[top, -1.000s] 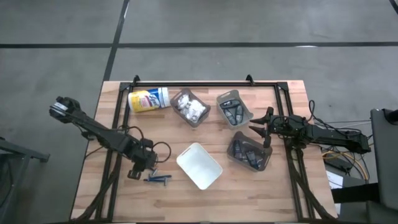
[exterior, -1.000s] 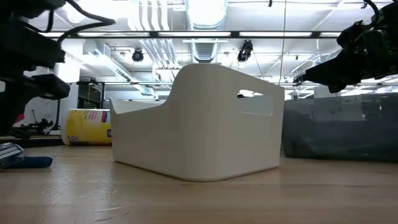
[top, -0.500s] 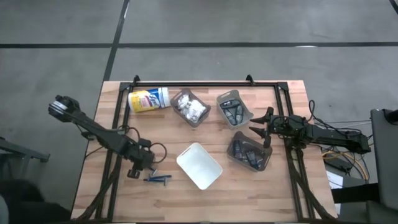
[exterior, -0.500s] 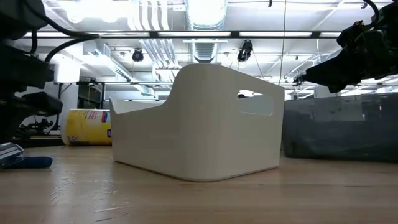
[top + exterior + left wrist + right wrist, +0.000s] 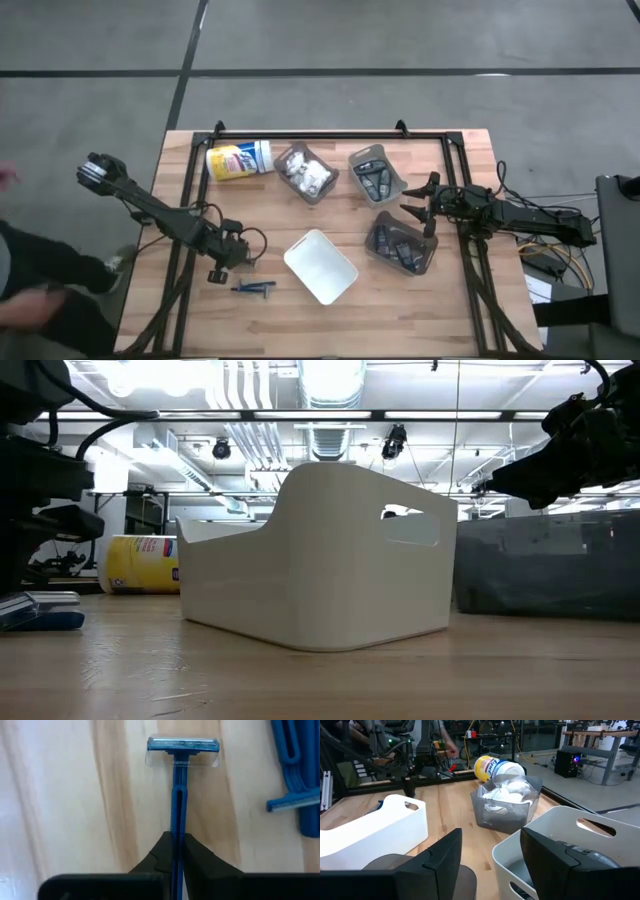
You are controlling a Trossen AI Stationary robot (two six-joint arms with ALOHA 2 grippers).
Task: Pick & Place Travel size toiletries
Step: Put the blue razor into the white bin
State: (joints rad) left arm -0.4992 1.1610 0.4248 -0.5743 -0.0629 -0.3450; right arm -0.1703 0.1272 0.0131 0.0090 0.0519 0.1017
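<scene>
Fingers of the left gripper clamp a blue razor's handle, its head resting on bare table left of the white bin; more blue razors lie beside. The right gripper, fingers apart, hovers right of that bin between two grey bins.

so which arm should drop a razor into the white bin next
Left. The left gripper is already shut on a blue razor just beside the white bin. The right gripper hangs open between the smoky bins on the bin's far side, holding nothing.
</scene>
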